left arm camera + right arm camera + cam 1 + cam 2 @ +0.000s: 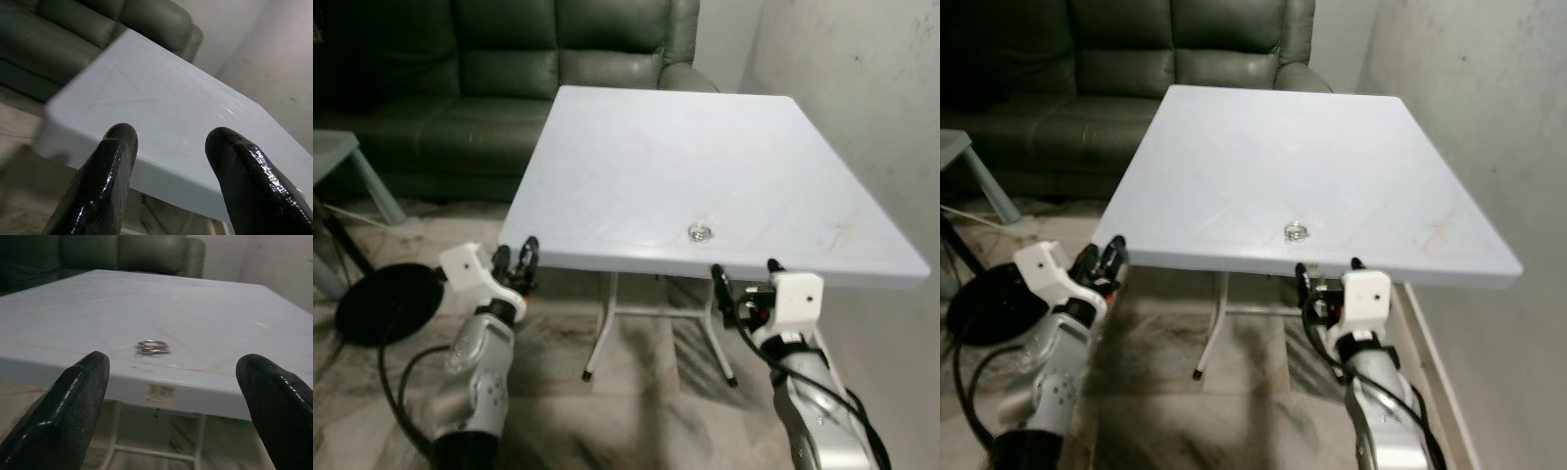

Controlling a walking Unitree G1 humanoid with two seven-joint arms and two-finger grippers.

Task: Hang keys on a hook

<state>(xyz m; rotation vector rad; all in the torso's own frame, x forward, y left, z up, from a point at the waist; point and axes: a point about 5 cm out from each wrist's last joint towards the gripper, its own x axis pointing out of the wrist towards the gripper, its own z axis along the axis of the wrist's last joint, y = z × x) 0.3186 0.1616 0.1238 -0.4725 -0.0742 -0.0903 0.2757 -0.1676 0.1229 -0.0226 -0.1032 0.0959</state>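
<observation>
The keys (701,233) lie untouched on the white worktop (636,147), near its front edge. The right hand (744,279) waits just in front of that edge, fingers apart and empty. The left hand (516,257) likewise stands apart. Pickup and hanging both remain outstanding.

Both silver arms are reaching forward at a low height. The left gripper (516,257) is holding its fingers a little apart, while the right gripper (745,275) is keeping its fingers (73,396) spread wide and empty.
</observation>
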